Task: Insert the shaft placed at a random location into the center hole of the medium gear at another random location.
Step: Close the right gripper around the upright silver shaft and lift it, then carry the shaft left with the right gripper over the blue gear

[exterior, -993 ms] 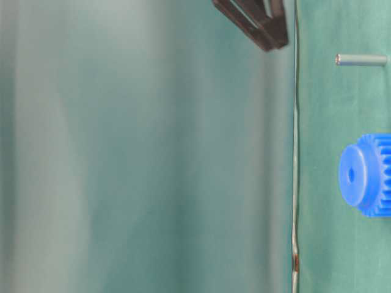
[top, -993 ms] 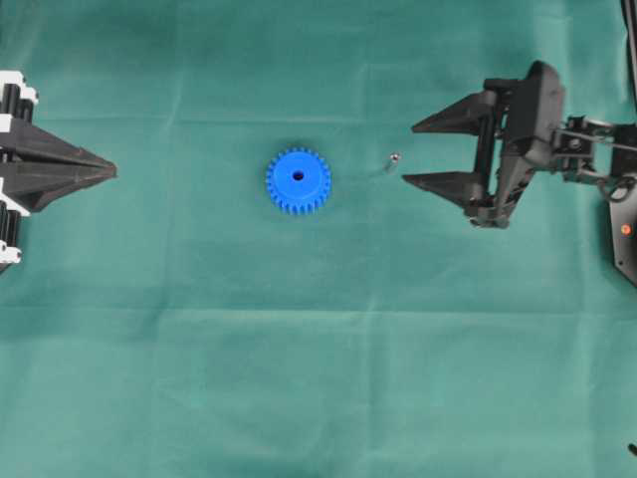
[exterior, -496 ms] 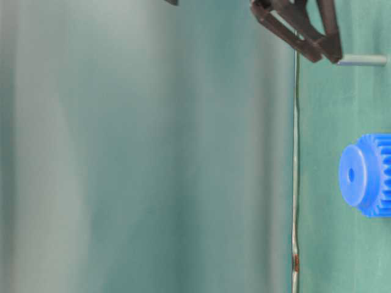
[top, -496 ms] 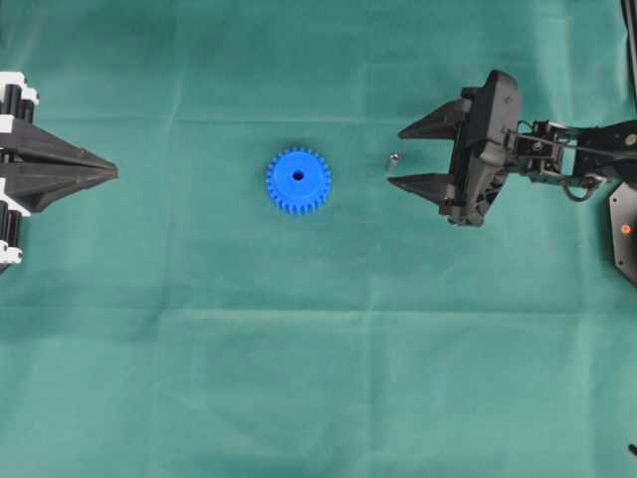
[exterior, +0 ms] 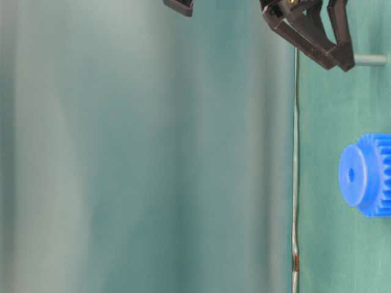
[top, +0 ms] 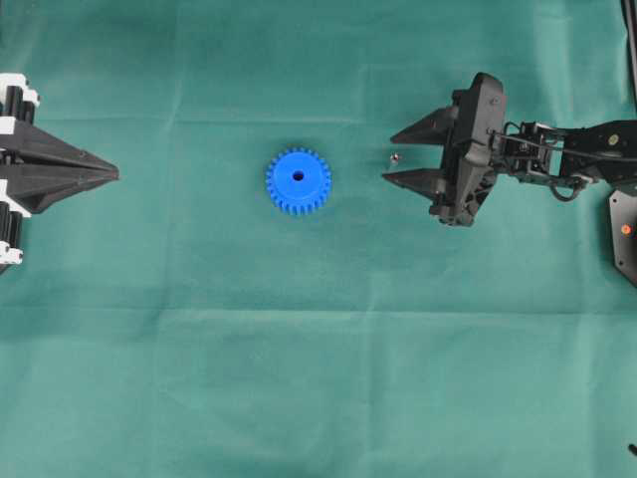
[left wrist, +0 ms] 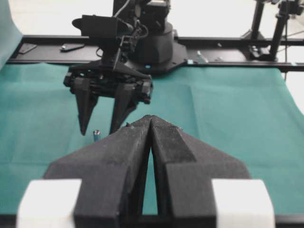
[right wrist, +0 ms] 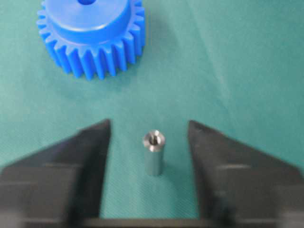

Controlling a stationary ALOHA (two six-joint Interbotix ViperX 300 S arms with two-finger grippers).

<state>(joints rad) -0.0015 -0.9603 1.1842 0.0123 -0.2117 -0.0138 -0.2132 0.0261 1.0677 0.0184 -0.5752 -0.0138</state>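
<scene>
Starting at the far left of the overhead view, the left gripper (top: 111,173) sits at the edge of the bench (top: 318,378), its two black fingers pressed together into one sharp point, so it's closed with nothing in it. It's well apart from everything else.

Moving toward the middle, the medium gear (top: 299,181) lies flat on the green cloth, hub facing up, and the center hole (top: 299,176) is a small dark dot in the middle of the hub.

Off to the right of the gear, with a clear gap of cloth between them, the shaft (top: 394,157) stands upright on its end. From the right wrist camera you look down on its shiny top face, and it's standing in the gap between the two black fingers, not touching either one.

Then the right gripper (top: 390,155) comes in from the right side, its fingers spread either side of the shaft, tips just reaching past it. So it's partly open and straddling the pin, no grip on it that I can see.
</scene>
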